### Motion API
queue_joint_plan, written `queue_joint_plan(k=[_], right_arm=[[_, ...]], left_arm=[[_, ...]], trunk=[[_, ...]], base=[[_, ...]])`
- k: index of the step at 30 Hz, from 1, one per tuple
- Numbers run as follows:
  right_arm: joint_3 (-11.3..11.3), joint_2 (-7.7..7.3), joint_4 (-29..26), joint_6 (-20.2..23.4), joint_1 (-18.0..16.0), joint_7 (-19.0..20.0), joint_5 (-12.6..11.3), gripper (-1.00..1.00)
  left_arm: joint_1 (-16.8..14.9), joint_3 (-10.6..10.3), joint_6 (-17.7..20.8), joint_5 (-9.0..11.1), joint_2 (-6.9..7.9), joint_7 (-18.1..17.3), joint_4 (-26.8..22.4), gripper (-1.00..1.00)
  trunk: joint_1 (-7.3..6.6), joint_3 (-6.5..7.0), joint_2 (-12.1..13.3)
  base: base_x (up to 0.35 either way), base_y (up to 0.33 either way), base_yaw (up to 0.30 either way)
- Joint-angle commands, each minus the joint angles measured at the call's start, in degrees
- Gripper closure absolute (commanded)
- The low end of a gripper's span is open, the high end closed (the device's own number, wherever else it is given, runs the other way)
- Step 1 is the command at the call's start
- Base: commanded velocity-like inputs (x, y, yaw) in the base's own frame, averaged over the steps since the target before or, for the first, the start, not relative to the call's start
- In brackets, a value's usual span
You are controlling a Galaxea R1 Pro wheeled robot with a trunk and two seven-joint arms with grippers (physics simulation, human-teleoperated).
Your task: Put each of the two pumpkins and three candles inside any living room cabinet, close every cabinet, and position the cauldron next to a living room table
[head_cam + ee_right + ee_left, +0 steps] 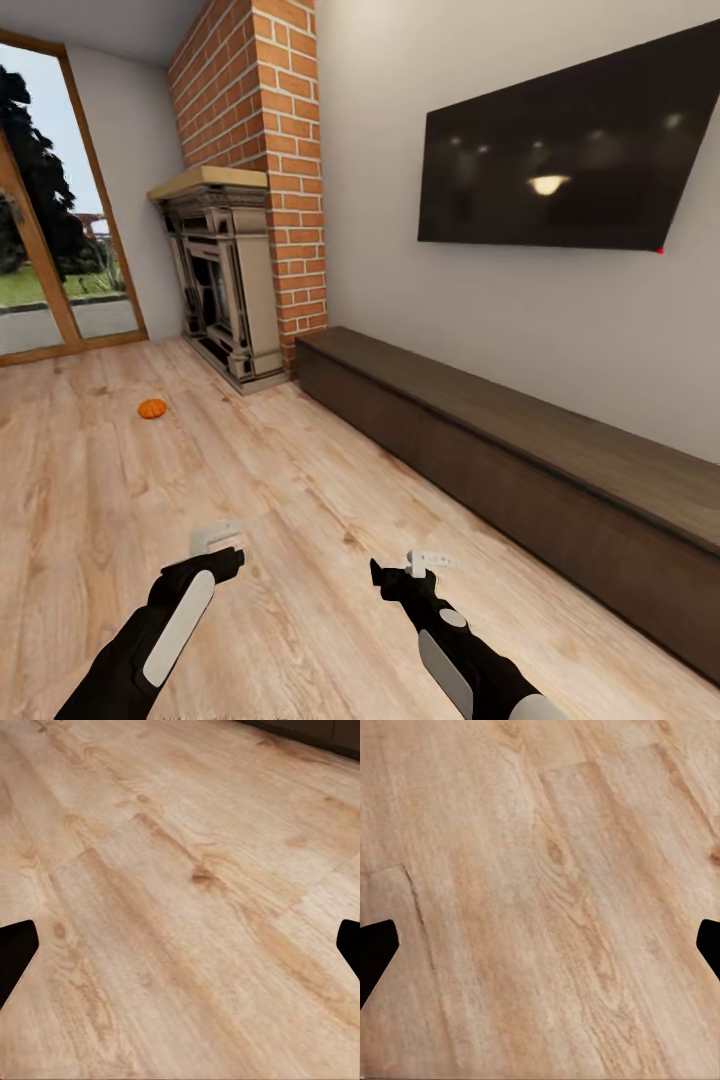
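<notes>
One small orange pumpkin (152,408) lies on the wooden floor at the far left, in front of the fireplace. The long, low dark-brown cabinet (500,470) runs along the right wall under the television, and its flat fronts look closed. My left gripper (217,536) hangs low over bare floor, far short of the pumpkin. My right gripper (431,561) hovers a little left of the cabinet's front. In the wrist views, the left gripper (540,945) and the right gripper (180,945) each have dark fingertips spread wide with only floorboards between them.
An ornate stone fireplace (225,285) stands against a brick chimney (265,110) at the back. A glass door (45,210) to the garden is at the far left. A dark television (580,150) hangs on the right wall. Wooden floor (300,480) stretches between me and the fireplace.
</notes>
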Motion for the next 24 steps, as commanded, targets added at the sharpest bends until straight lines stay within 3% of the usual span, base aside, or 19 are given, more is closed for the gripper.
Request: queue_joint_plan(k=[1, 24], right_arm=[[0.5, -0.05, 0.0, -0.4, -0.1, -0.4, -0.6, -1.00], [0.5, -0.05, 0.0, -1.9, -0.1, -0.4, -0.5, -1.00]], left_arm=[[0.0, -0.2, 0.0, 0.6, 0.07, 0.6, -0.1, -1.00], [0.0, -0.1, 0.0, 0.5, 0.11, 0.6, -0.1, -1.00]], trunk=[[-0.01, -0.06, 0.0], [-0.01, -0.06, 0.0]], base=[[0.000, 0.000, 0.292], [0.000, 0.000, 0.292]])
